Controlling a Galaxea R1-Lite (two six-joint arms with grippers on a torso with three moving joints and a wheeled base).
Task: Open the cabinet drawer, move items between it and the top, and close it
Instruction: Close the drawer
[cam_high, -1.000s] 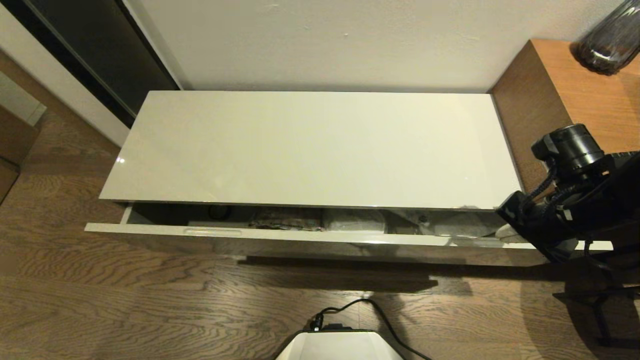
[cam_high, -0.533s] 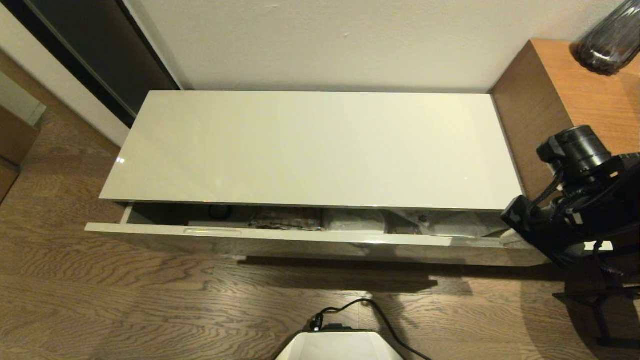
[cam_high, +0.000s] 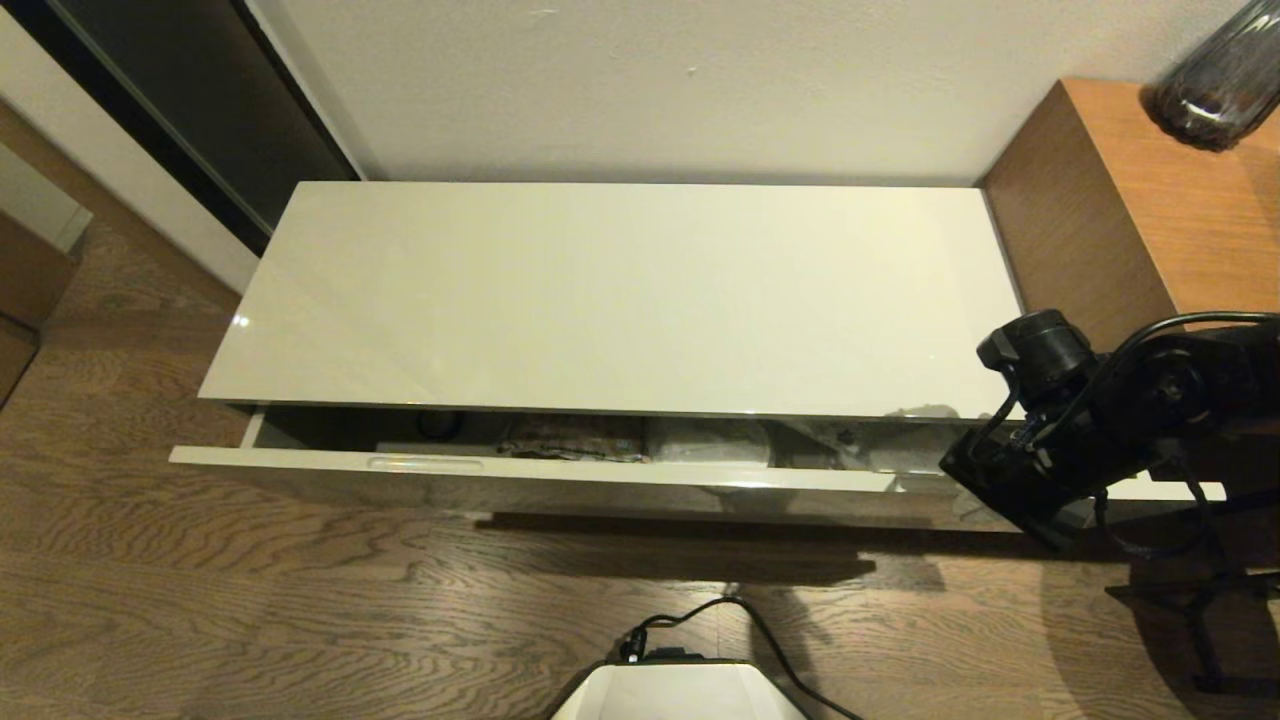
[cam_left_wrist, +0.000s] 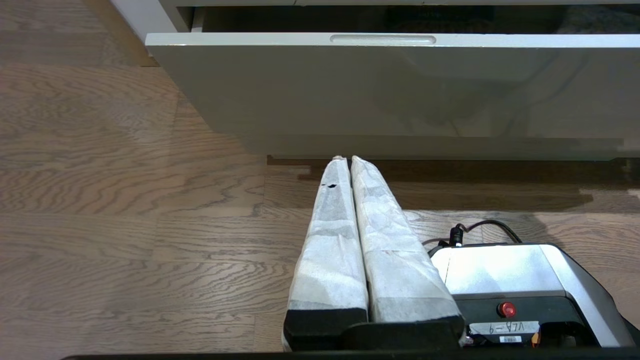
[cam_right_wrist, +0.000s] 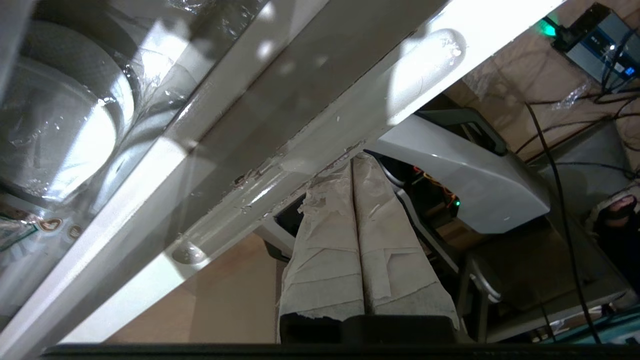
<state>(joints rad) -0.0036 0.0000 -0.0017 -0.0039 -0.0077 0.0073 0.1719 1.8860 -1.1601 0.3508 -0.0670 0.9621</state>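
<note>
The cabinet drawer (cam_high: 520, 468) stands pulled out a little under the bare cream top (cam_high: 620, 290). Inside it, the white tissue pack (cam_high: 705, 442) lies mid-drawer and the plastic-sealed slippers (cam_high: 890, 447) lie toward the right. My right arm (cam_high: 1050, 450) hangs over the drawer's right end. In the right wrist view my right gripper (cam_right_wrist: 356, 159) is shut and empty, its tips against the edge of the drawer front (cam_right_wrist: 280, 130) beside the recessed handle (cam_right_wrist: 320, 145); the slippers (cam_right_wrist: 70, 125) show behind. My left gripper (cam_left_wrist: 348, 160) is shut and empty, well above the floor before the drawer front (cam_left_wrist: 400, 90).
A brown packet (cam_high: 575, 440) and a small black tape roll (cam_high: 437, 425) also lie in the drawer. A taller orange-brown wooden surface (cam_high: 1150, 190) with a dark glass vase (cam_high: 1215, 80) flanks the cabinet's right end. My base (cam_high: 680, 690) stands on the wood floor.
My right arm has swung left and turned along the drawer's right end, now covering more of the front. The drawer and its contents have not visibly moved.
</note>
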